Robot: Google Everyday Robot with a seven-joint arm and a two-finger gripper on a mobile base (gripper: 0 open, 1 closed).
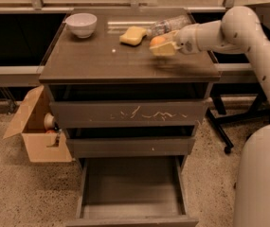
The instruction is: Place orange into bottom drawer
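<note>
The orange (157, 40) sits between the fingers of my gripper (162, 46), held just above the right part of the cabinet top (92, 60). The gripper is shut on it, reaching in from the right on the white arm (220, 31). The bottom drawer (132, 188) is pulled fully open at floor level, and its smooth grey tray holds nothing. It lies well below and to the left of the gripper.
A white bowl (81, 24), a yellow sponge (133, 35) and a lying clear bottle (170, 24) are on the cabinet top. The scratched drawer (127, 113) and a thin drawer (130, 146) are slightly open. A cardboard box (35, 131) stands at the left.
</note>
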